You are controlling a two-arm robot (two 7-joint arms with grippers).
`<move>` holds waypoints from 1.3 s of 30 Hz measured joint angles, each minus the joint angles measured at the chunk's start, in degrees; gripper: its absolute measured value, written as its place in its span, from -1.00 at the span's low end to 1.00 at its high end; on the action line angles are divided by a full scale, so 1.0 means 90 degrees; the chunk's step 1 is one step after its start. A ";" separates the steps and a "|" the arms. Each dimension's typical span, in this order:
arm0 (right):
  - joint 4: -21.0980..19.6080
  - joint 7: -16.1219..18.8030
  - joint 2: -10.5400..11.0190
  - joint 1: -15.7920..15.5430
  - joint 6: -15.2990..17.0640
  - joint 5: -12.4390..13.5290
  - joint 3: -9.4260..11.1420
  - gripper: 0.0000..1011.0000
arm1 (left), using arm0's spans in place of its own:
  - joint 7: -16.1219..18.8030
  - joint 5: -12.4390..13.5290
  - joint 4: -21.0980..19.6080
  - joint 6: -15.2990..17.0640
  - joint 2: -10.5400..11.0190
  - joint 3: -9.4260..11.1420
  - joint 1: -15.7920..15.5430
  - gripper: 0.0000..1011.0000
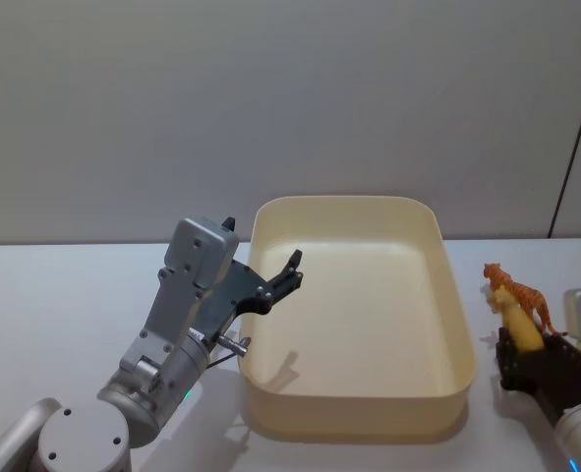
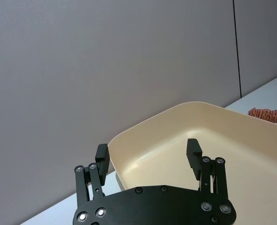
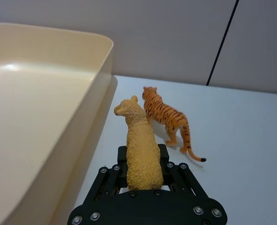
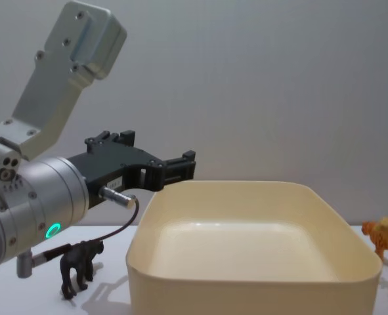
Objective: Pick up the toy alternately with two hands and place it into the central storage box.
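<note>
Head view: the big cream plastic tub with rounded corners (image 1: pixel 354 202) sits mid-table and its floor looks bare, so I'd say no toy has gone in yet. The left gripper (image 1: pixel 261 246) hangs over the tub's left rim, prongs spread, carrying nothing. Over on the right, the right gripper (image 1: pixel 522 342) is pinching a tan woolly animal figure (image 1: pixel 518 320), low by the white table (image 1: pixel 74 295) and outside the tub. An orange striped toy tiger (image 1: pixel 521 290) stands just beside it.

Left wrist view: the same empty spread prongs over the tub's corner, with the tiger (image 2: pixel 269 114) far off past the opposite wall.

Right wrist view: the tan woolly animal figure (image 3: pixel 140 140) is clamped between the black fingers (image 3: pixel 122 154) with its head pointing forward. The tiger stands upright on the table right next to it, and the tub wall is close alongside.

Chest view: a small black animal figure (image 4: pixel 79 262) stands on the table under the silver left arm, outside the tub.

My read: this is early. One toy is gripped but not delivered, and the tiger and the black figure are waiting.
</note>
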 joint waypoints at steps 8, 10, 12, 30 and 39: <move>-0.0462 -0.0015 0.0168 -0.0184 -0.0291 0.0036 0.0127 -0.34 | 0.0000 0.0000 0.0000 0.0000 0.0000 0.0000 0.0000 0.98; -0.0616 0.0042 0.0214 -0.0204 -0.0335 0.0073 0.0163 -0.34 | 0.0000 0.0000 0.0000 0.0000 0.0000 0.0000 0.0000 0.98; -0.0771 0.0132 0.0243 -0.0201 -0.0364 0.0118 0.0197 -0.34 | 0.0000 0.0000 0.0000 0.0000 0.0000 0.0000 0.0000 0.98; -0.0597 0.1205 -0.0199 0.0672 0.0096 0.0195 0.0020 -0.34 | 0.0000 0.0000 0.0000 0.0000 0.0000 0.0000 0.0000 0.98; 0.0114 0.1605 -0.0652 0.1315 0.0523 -0.0002 -0.0212 -0.09 | 0.0000 0.0000 0.0000 0.0000 0.0000 0.0000 0.0000 0.98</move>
